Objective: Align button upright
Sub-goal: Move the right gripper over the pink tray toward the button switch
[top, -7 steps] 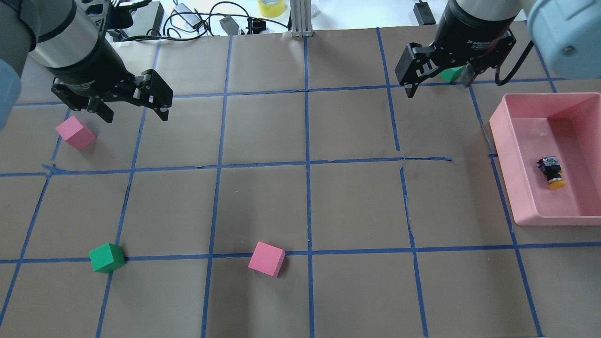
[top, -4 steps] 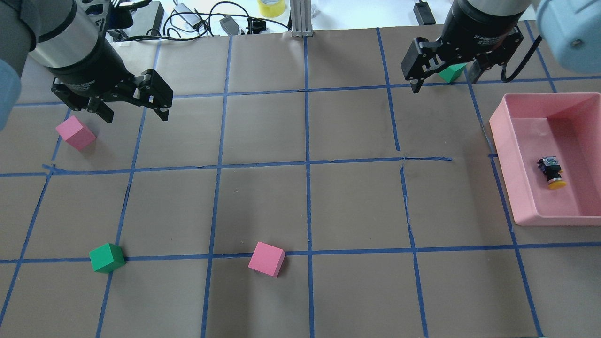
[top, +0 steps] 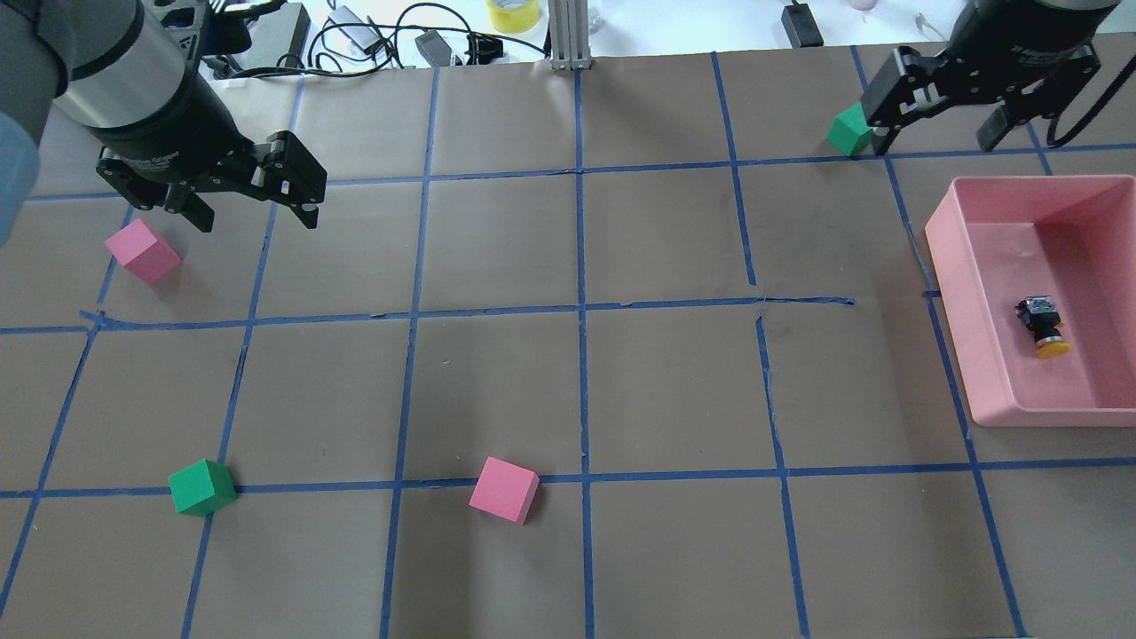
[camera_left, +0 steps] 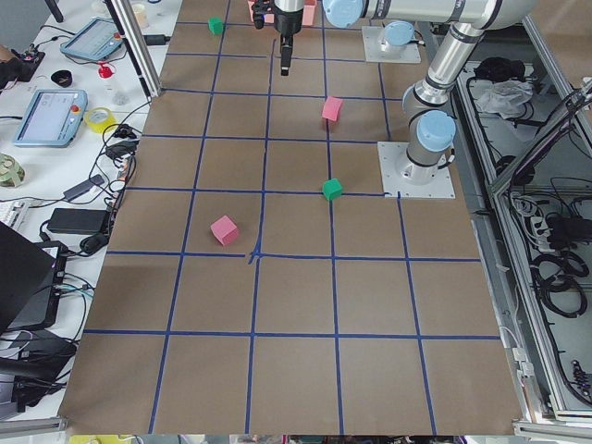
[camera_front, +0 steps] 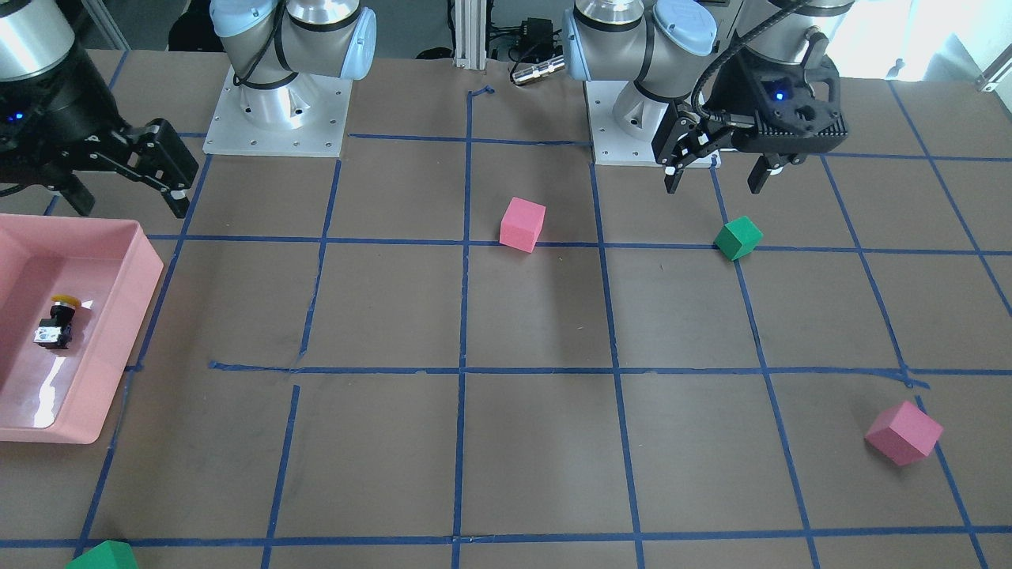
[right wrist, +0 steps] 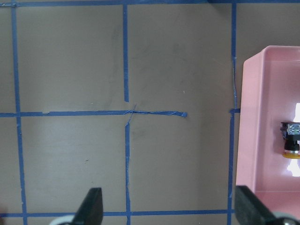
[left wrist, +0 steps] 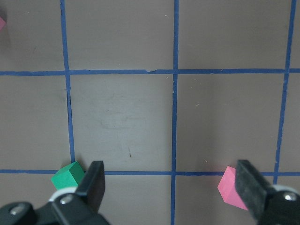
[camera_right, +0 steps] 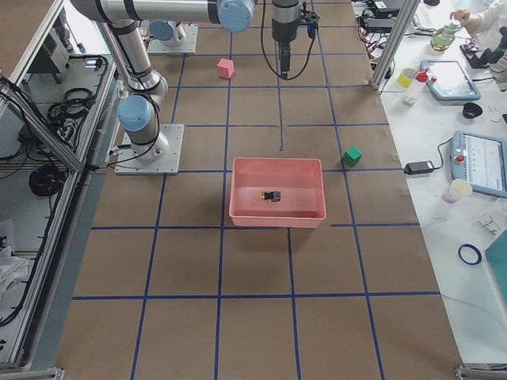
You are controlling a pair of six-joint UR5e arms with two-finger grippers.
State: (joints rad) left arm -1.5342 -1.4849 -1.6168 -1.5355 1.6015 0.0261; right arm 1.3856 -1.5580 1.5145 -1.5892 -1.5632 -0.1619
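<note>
Overhead exterior view: the button [top: 1040, 327] lies on its side on the tray [top: 948, 266] floor, at the frame's right edge. Its yellow cap points to the frame's bottom and its terminals to the top. My right gripper [top: 934, 142] hangs in the upper right, fingers spread wide and empty. A green cube [top: 849, 131] shows just left of it in the frame. My left gripper [top: 257, 217] is in the upper left, likewise spread and empty, near a pink cube [top: 142, 251].

Status: no step complete; button untouched.

Remaining, in my judgement:
1. Bring the right gripper over the tray.
2. Descend and pinch the black body.
3. Turn the cap upward.
4. Seat the button on its base and release.
</note>
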